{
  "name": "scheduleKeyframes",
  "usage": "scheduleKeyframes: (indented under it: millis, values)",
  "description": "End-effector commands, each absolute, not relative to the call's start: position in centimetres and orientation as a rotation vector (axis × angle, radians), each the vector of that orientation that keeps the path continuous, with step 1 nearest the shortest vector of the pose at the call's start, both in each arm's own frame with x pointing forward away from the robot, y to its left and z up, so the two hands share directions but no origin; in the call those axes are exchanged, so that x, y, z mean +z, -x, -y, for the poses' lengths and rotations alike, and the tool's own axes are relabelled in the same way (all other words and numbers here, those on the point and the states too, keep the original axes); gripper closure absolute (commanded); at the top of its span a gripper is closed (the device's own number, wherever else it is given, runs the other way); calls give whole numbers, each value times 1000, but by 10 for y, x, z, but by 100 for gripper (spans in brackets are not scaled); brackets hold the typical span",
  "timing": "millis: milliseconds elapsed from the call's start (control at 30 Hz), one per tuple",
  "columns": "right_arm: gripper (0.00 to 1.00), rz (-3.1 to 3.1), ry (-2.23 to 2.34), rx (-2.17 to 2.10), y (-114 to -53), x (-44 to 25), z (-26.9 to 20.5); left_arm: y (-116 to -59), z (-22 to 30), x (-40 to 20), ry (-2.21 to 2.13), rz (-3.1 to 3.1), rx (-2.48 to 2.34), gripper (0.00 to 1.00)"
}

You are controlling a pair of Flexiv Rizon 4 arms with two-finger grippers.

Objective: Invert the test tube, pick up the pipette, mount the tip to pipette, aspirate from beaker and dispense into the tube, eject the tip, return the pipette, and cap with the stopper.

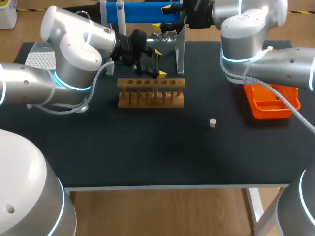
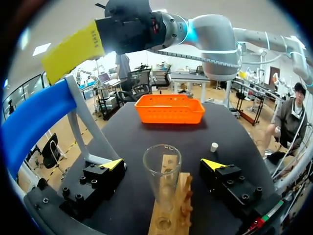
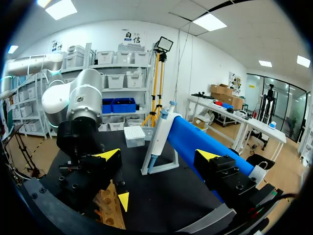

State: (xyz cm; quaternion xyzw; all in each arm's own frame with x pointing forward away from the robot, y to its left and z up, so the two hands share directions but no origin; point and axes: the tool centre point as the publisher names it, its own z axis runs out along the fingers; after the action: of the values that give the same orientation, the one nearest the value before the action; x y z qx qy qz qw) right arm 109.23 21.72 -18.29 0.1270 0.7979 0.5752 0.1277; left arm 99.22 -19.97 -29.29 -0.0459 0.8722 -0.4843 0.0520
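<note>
Glass tube (image 2: 162, 171), rising at twelve o'clock from the rack (image 1: 151, 101), stands between my left pincer's (image 2: 164, 164) released fingers; off-centre closing could tip it.

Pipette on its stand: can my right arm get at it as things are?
Probably yes: the right gripper is open, and the pipette hangs straight ahead of it with nothing between.

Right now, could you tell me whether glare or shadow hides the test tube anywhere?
Left wrist view: the test tube shows plainly between the open fingers of the left hand, faint rim glints; head view: barely visible, clear glass against the dark table.
</note>
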Motion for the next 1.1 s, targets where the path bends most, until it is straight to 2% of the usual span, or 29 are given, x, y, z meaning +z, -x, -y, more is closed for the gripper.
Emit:
scheduleKeyframes:
  millis: [33, 1100]
  values:
    - [0, -2323, -370, 1671, -1092, -182, -217, -998, 203, -297, 130, -2668, -1474, 0]
    - [0, -2323, -370, 1671, -1092, -182, -217, -992, 200, -301, 111, -2679, -1482, 0]
